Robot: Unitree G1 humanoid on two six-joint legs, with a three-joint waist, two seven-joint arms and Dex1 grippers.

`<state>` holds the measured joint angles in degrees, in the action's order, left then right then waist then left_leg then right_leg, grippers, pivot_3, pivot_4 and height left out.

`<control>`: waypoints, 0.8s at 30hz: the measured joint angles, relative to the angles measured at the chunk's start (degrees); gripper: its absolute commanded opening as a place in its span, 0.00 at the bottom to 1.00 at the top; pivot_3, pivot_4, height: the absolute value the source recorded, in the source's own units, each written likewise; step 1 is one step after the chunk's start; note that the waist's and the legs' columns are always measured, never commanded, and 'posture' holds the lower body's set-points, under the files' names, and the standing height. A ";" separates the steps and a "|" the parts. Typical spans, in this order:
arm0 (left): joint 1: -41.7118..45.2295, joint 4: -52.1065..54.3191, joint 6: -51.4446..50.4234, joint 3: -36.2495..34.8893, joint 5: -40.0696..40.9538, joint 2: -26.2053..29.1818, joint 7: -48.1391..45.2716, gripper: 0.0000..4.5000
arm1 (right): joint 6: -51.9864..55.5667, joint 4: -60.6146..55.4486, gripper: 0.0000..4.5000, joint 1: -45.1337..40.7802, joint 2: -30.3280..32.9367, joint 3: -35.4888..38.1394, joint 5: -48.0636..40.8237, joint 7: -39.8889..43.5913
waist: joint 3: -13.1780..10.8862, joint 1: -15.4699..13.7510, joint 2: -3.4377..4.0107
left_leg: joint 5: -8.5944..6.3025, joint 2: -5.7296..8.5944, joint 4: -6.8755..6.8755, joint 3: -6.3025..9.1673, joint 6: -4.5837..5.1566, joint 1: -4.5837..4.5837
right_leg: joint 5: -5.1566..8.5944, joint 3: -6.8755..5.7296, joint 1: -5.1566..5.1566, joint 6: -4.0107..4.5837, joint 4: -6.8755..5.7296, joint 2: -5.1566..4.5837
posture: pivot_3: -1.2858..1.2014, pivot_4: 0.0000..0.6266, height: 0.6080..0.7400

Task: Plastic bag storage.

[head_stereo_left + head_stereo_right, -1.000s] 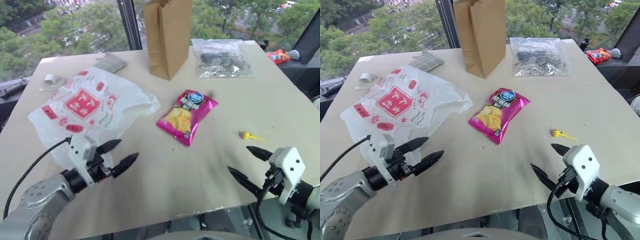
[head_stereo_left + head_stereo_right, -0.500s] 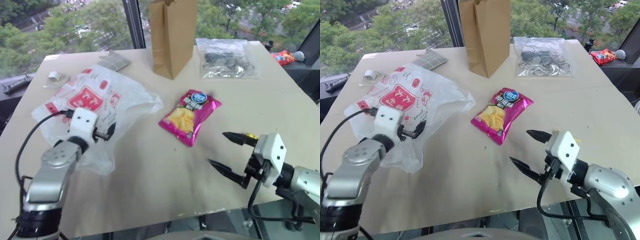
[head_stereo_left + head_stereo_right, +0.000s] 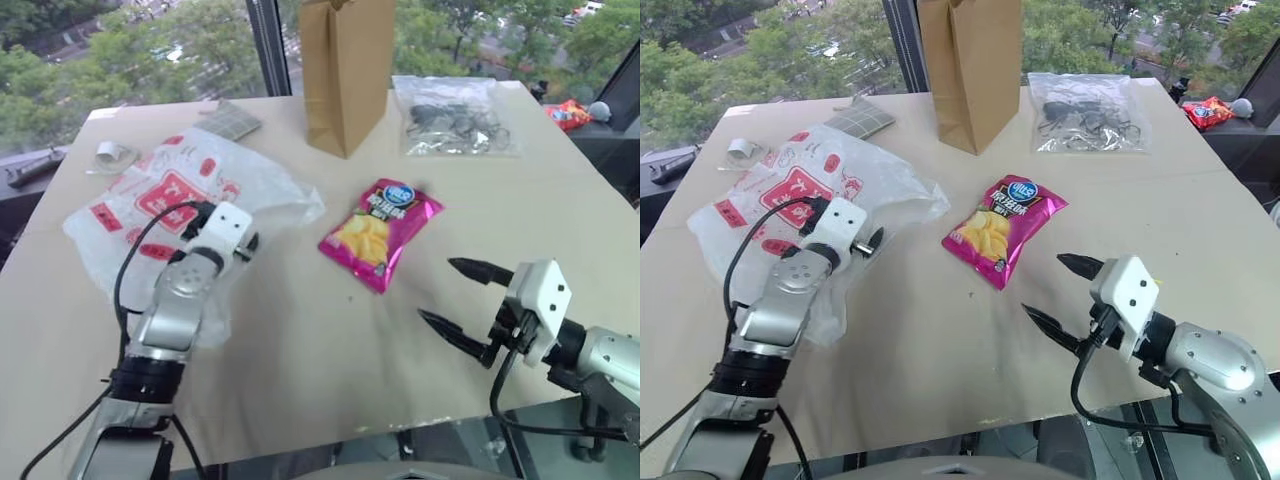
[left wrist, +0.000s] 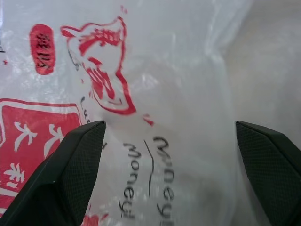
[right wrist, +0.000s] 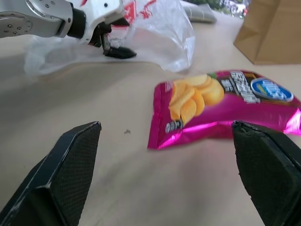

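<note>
Jaws of both grippers spread wide and empty: left gripper over the plastic bag, right gripper at lower right above the desk.

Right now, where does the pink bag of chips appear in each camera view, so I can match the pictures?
Left eye view: the pink chip bag lies mid-table, right of the plastic bag.
Right eye view: same spot, at.
Left wrist view: not in it; plastic bag print here.
Right wrist view: close ahead, beyond the right gripper's fingertips.
Shared landmark: the brown paper bag, behind the chips.
</note>
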<state>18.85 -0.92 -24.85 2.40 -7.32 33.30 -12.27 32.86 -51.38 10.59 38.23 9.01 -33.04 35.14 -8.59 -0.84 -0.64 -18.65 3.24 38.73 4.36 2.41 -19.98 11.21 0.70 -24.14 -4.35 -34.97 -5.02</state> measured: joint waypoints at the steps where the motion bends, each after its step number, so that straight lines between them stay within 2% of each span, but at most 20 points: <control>1: 0.17 -0.12 -0.14 0.01 -0.55 -0.62 0.63 0.94 | -0.25 0.00 1.00 0.00 -0.08 -0.10 0.20 -0.24 | 0.00 0.00 0.00 | 0.00 0.00 0.00 0.00 0.00 0.00 | 0.00 -0.01 0.00 0.00 0.00 0.00 | 0.52 0.24 1.00; 3: 0.36 -0.52 -0.35 0.01 -1.52 -1.38 1.40 0.82 | -0.72 0.00 1.00 -0.06 -0.10 -0.20 0.56 -0.40 | 0.00 0.01 0.00 | 0.00 -0.01 0.00 0.01 0.00 0.00 | 0.00 -0.01 -0.01 0.00 -0.02 0.01 | 0.52 0.24 1.00; 8: 0.23 -2.11 -0.59 -0.46 -2.13 -1.89 2.60 0.29 | -1.80 0.22 1.00 -0.42 -0.33 -1.53 1.53 -0.45 | -0.01 0.22 0.00 | 0.00 -0.02 0.00 0.00 0.00 0.00 | 0.00 0.00 -0.04 0.00 -0.02 0.02 | 0.52 0.24 1.00; 9: 0.02 -2.10 -0.56 -1.04 -2.04 -1.89 2.55 0.22 | -1.88 0.29 1.00 -0.66 -0.38 -1.77 1.65 -0.50 | -0.01 0.21 -0.01 | 0.00 -0.03 0.00 -0.01 0.00 -0.01 | 0.00 0.00 -0.04 0.00 -0.02 0.02 | 0.52 0.24 1.00; 10: -0.09 -2.07 -0.56 -1.93 -1.95 -1.83 2.41 0.08 | -1.94 0.45 1.00 -0.97 -0.44 -2.01 1.82 -0.58 | -0.02 0.18 -0.03 | 0.00 -0.03 0.00 0.00 0.00 -0.01 | 0.00 0.00 -0.04 0.00 -0.01 0.02 | 0.52 0.24 1.00; 11: -0.09 -2.00 -0.56 -2.52 -1.89 -1.60 2.33 0.02 | -1.96 0.62 1.00 -1.01 -0.47 -2.12 2.08 -0.66 | -0.02 0.10 -0.03 | 0.00 -0.02 0.00 0.00 0.00 -0.01 | 0.00 -0.01 -0.04 0.00 0.00 0.01 | 0.52 0.24 1.00; 16: 0.00 1.29 -1.75 -6.50 0.20 0.31 -0.59 0.02 | -1.14 2.04 1.00 -2.92 -1.34 -4.56 3.36 -2.39 | -0.07 0.10 -0.12 | 0.00 -0.04 0.00 0.01 -0.01 -0.03 | 0.00 -0.03 -0.06 0.01 -0.01 0.01 | 0.52 0.24 1.00; 21: 4.83 11.21 -10.26 -9.53 3.47 3.32 -5.07 0.02 | 11.36 4.83 1.00 -9.50 -5.58 -8.89 2.69 -11.15 | -0.09 0.05 -0.14 | 0.00 -0.01 0.03 0.02 -0.01 -0.04 | 0.00 -0.02 -0.05 0.01 -0.02 0.00 | 0.52 0.24 1.00; 24: 7.61 15.26 -16.67 -9.85 4.96 3.90 -7.31 0.02 | 19.93 7.61 1.00 -14.82 -10.21 -9.48 0.58 -16.46 | -0.09 0.20 -0.13 | 0.00 0.01 0.02 0.01 -0.01 -0.04 | 0.00 0.00 -0.10 0.01 -0.03 0.02 | 0.52 0.24 1.00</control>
<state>26.47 14.35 -41.53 -7.45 -2.36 37.20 -19.58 52.80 -43.77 -4.23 28.02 -0.47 -32.46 18.68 -8.68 -0.64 -0.77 -18.65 3.25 38.75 4.36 2.40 -20.02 11.21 0.70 -24.23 -4.34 -35.00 -5.00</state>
